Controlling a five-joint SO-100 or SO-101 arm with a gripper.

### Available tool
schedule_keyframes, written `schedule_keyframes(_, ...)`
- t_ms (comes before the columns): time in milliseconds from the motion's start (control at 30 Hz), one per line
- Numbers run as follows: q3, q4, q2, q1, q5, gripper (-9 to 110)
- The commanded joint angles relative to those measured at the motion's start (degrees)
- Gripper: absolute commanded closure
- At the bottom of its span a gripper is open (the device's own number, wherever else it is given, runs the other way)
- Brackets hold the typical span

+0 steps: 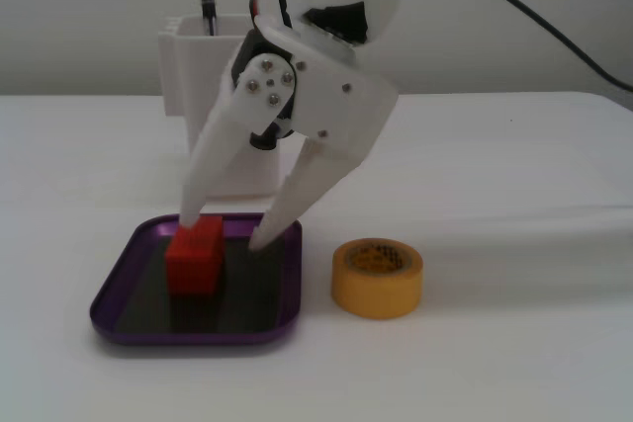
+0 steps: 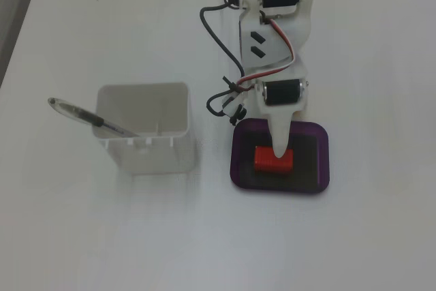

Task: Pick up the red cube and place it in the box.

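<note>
Red cube (image 1: 195, 256) in box (image 1: 119, 294); tool (image 1: 226, 231) released; yellow tape roll (image 1: 377, 277) only in low fixed view.

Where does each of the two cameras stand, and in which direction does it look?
Fixed view, low: sits near table height and looks level across the table at the gripper, open over the red cube in the box; yellow tape roll beside it.
Fixed view, high: looks straight down on the arm, white container and pen.
Both show the gripper, red cube, box and white container.
</note>
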Motion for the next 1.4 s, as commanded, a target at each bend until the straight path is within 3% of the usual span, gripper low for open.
schedule_keyframes(0,-2.46,5.71,3.69,0.00,-0.35,87)
schedule_keyframes(233,-3.34,11.51,19.07,0.00,-0.35,87)
schedule_keyframes(433,5.19,18.02,34.89,-0.09,-0.44,87)
schedule_keyframes(767,38.23,15.73,65.39,0.00,-0.35,87)
schedule_keyframes(1200,82.18,-5.54,101.34,0.09,0.35,87)
schedule_keyframes(1367,91.05,-2.72,111.62,0.09,0.26,87)
